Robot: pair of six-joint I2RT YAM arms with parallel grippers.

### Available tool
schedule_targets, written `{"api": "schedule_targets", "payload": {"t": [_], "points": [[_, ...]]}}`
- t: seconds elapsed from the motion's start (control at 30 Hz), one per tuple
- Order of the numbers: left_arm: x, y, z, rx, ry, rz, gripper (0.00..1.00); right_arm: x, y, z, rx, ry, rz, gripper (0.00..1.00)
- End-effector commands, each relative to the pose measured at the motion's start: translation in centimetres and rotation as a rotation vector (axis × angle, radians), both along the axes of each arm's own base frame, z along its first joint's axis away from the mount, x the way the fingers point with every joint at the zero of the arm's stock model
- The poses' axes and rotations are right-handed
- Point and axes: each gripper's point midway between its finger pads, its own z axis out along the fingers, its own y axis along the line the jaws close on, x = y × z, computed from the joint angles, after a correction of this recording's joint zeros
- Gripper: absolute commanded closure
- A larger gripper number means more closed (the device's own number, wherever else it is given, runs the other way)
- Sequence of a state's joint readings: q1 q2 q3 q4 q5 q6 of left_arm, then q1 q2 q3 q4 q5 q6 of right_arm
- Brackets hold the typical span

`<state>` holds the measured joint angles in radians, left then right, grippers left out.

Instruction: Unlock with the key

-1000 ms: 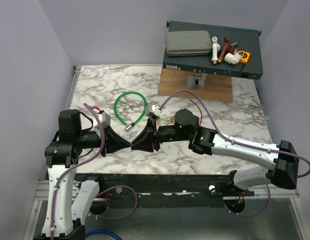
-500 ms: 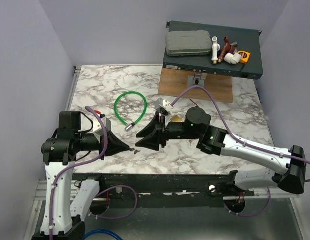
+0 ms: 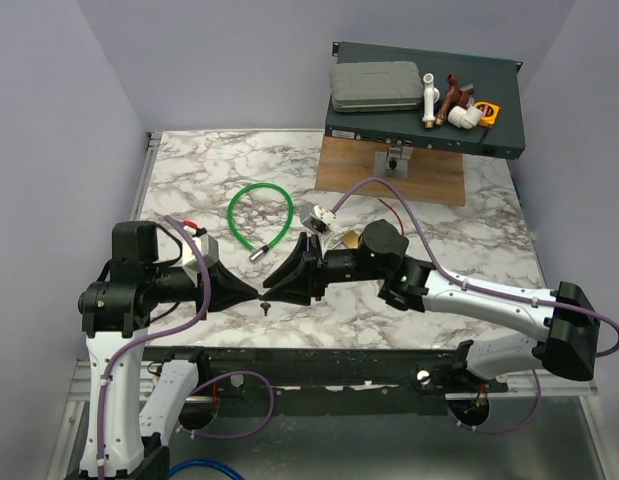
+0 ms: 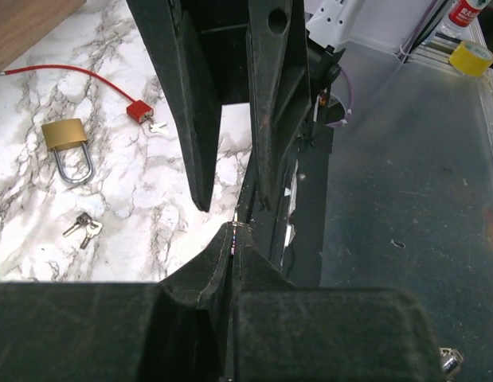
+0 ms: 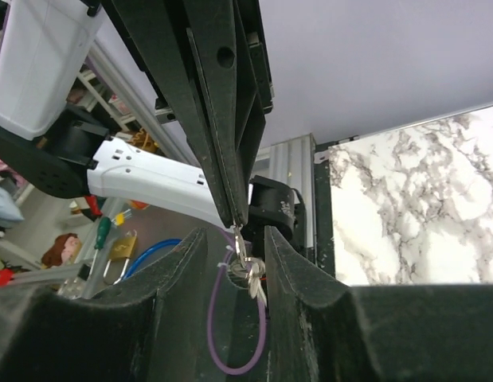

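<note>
My left gripper [image 3: 259,295] [image 4: 234,229] is shut on a small bunch of silver keys on a ring [image 5: 252,274], which hangs from its tip well above the marble table [image 3: 209,165]. My right gripper [image 3: 273,290] [image 5: 234,232] is open, with one finger on each side of that bunch, not touching it. The red-tagged key [image 4: 144,114] on its thin red cord [image 4: 63,72] lies on the table beside the brass padlock [image 4: 64,135] [image 3: 347,240]. In the top view the right arm hides that key.
A second pair of small silver keys [image 4: 83,228] lies on the marble near the padlock. The green cable loop [image 3: 260,215] lies behind the grippers. A wooden board [image 3: 389,178] and a dark rack unit [image 3: 424,128] with a case and fittings stand at the back right.
The grippers drew apart half a second ago. The right gripper has since moved back left, and its open fingers now straddle the keys hanging from the left gripper.
</note>
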<state>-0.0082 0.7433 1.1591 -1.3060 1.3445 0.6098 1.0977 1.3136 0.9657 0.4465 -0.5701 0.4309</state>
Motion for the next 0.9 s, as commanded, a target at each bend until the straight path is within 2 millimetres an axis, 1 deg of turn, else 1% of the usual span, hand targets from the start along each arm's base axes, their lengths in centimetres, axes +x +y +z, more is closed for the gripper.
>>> {"api": "schedule_targets", "payload": {"t": [0.0,0.1,0.27,0.33,0.4,0.5,0.63,0.87], "points": [[-0.2,-0.3,1.2,-0.047,-0.031,-0.02,1.0,-0.9,0.0,0.5,0.05,0.018,0.061,0.63],[-0.2,-0.4,1.4,-0.057,-0.03,-0.024,1.0,-1.0,0.0,0.1,0.048,0.028,0.061,0.65],[-0.1,-0.5,1.6,-0.072,-0.012,-0.03,1.0,-1.0,0.1,-0.2,0.055,0.038,0.066,0.71],[-0.1,-0.5,1.7,-0.077,-0.011,-0.032,1.0,-0.9,0.2,-0.3,0.058,0.043,0.067,0.76],[0.0,-0.6,1.7,-0.082,-0.003,-0.032,1.0,-0.9,0.3,-0.3,0.061,0.048,0.07,0.84],[-0.1,-0.6,1.8,-0.089,-0.002,-0.037,1.0,-0.9,0.5,-0.2,0.069,0.052,0.07,0.98],[0.0,-0.6,1.8,-0.088,-0.002,-0.032,1.0,-1.1,0.2,-0.3,0.066,0.05,0.074,0.99],[0.4,-0.6,1.8,-0.091,0.009,-0.029,1.0,-1.1,-0.9,-1.1,0.038,0.056,0.043,0.99]]}}
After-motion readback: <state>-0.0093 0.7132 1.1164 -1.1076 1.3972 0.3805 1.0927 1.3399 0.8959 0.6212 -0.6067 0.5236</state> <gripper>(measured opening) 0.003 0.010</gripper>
